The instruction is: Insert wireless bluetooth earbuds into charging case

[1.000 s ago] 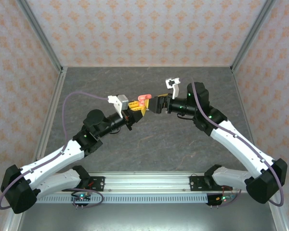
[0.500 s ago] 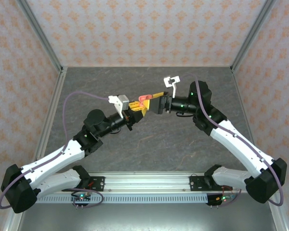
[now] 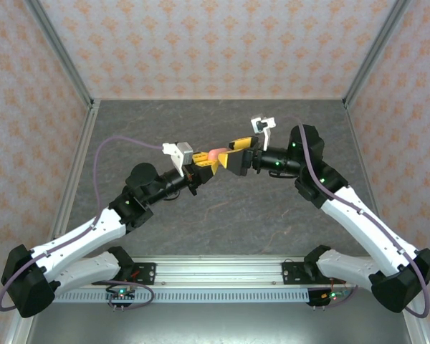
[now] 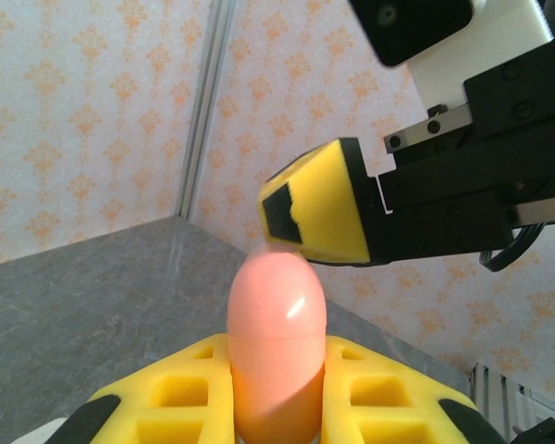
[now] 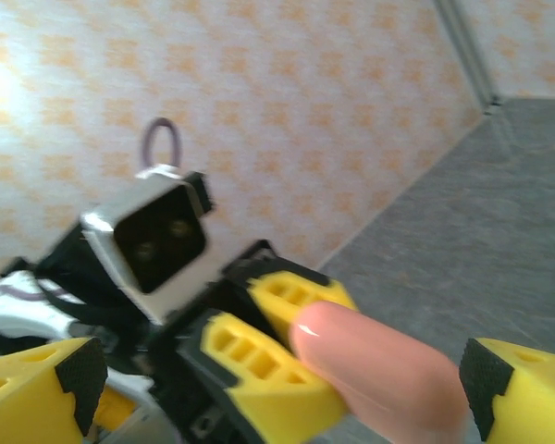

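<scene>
Left gripper (image 4: 276, 393) clenched on shut pink case (image 4: 276, 324) held above the surface, right gripper (image 5: 277, 384) spread wide around its tip; case closed again, insertion apparently already done

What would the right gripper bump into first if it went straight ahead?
Most likely the pink charging case. The left gripper holds it up in the air, and the right gripper points its open jaws right at the case's free end.
</scene>
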You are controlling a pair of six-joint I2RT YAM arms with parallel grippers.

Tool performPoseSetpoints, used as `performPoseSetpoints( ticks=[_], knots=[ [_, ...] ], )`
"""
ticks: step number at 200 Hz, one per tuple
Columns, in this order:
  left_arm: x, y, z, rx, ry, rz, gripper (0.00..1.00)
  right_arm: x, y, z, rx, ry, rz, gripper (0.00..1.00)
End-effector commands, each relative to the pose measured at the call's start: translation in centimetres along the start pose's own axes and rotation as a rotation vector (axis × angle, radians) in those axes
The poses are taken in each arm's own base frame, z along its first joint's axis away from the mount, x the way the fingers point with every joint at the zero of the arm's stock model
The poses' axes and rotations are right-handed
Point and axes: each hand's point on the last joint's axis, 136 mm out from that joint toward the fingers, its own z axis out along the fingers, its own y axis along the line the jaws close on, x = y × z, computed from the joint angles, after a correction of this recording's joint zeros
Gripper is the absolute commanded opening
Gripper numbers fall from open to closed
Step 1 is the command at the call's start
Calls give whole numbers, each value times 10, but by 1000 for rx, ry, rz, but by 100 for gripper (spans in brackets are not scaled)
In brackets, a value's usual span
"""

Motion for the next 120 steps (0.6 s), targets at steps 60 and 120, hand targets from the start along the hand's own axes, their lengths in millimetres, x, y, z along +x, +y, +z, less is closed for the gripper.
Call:
performPoseSetpoints(
  ticks=[60,120],
  knots=[
    [39,46,-2,-237,126,-24,0,-2,-118,-72,835,-43,-35,99],
    [140,98,1,-442,414,-232,0,18,-134,-79,890,-10,-12,99]
  ],
)
